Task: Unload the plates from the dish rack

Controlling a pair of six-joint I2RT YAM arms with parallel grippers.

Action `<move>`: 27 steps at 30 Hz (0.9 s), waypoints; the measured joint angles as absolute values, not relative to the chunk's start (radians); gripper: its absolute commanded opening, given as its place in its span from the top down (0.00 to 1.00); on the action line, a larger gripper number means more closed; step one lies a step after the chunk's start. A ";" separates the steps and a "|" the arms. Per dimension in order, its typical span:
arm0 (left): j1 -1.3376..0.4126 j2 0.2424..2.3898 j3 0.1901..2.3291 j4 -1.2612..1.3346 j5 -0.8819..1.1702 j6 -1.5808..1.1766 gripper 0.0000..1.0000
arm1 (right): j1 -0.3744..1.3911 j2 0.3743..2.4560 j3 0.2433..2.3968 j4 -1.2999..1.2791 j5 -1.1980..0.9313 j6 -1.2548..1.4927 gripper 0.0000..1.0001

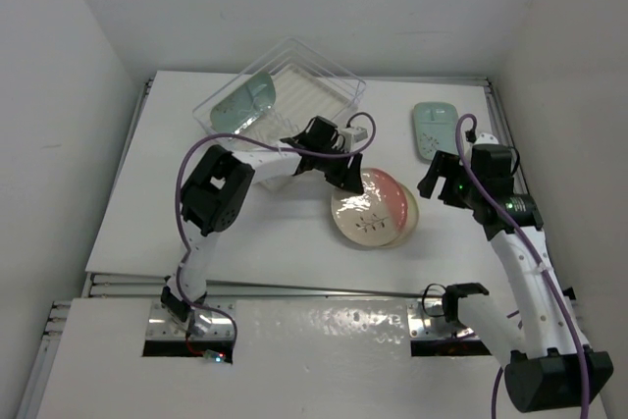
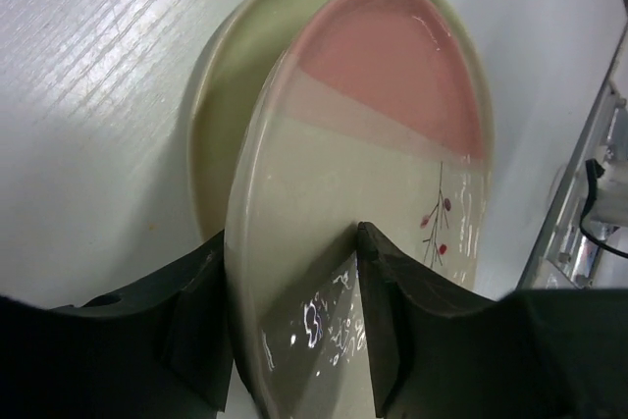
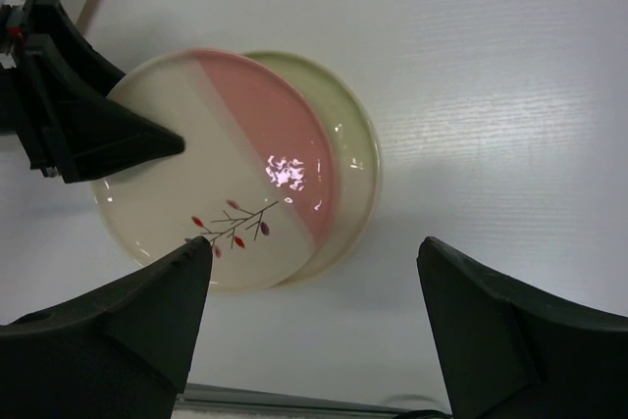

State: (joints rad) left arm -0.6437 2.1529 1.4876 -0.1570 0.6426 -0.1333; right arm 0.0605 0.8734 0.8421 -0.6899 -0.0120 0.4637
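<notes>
Top external | left gripper (image 1: 346, 177) straddled the cream-and-pink plate (image 1: 371, 205) at its 10 o'clock rim; could not tell whether it pinched | that plate lay on the cream-yellow plate (image 1: 413, 211), mid-table | right gripper (image 1: 439, 182) spread wide, at 3 o'clock of them | mint plate (image 1: 247, 101) in dish rack (image 1: 329, 74), 11 o'clock

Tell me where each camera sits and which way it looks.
Top external: above and behind, facing down at the table; both arms show.
Left wrist: on the left arm, facing along the left gripper at the cream-and-pink plate.
Right wrist: on the right arm, facing down; the right gripper shows.
Shared: all three see that plate.
</notes>
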 measured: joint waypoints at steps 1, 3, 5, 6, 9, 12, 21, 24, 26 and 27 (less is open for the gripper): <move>-0.646 2.157 1.491 -0.160 0.636 -0.127 0.55 | 0.060 0.873 0.842 -0.690 -0.012 0.464 0.16; -0.650 2.160 1.493 -0.161 0.620 -0.116 0.51 | 0.060 0.873 0.842 -0.690 -0.012 0.464 0.16; -0.658 2.164 1.499 -0.166 0.587 -0.098 0.49 | 0.060 0.873 0.842 -0.690 -0.012 0.464 0.16; -0.662 2.168 1.504 -0.168 0.568 -0.087 0.48 | 0.060 0.873 0.842 -0.690 -0.012 0.464 0.16; -0.676 2.182 1.529 -0.169 0.536 -0.064 0.46 | 0.060 0.873 0.842 -0.690 -0.014 0.464 0.16; -0.692 2.191 1.547 -0.169 0.501 -0.033 0.46 | 0.060 0.873 0.842 -0.690 -0.020 0.463 0.16; -0.719 2.234 1.622 -0.185 0.448 0.015 0.43 | 0.060 0.869 0.842 -0.690 -0.027 0.445 0.15; -0.726 2.241 1.636 -0.188 0.438 0.022 0.41 | 0.060 0.863 0.842 -0.690 -0.027 0.442 0.15; -0.729 2.243 1.637 -0.193 0.435 0.031 0.40 | 0.060 0.859 0.842 -0.690 -0.027 0.441 0.15; -0.731 2.243 1.637 -0.195 0.432 0.035 0.38 | 0.060 0.857 0.842 -0.690 -0.027 0.441 0.15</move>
State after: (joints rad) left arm -0.7311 2.2429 1.6367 -0.1951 0.4324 0.0345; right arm 0.0605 0.8574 0.8421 -0.6899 -0.0269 0.4408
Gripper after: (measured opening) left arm 0.602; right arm 0.844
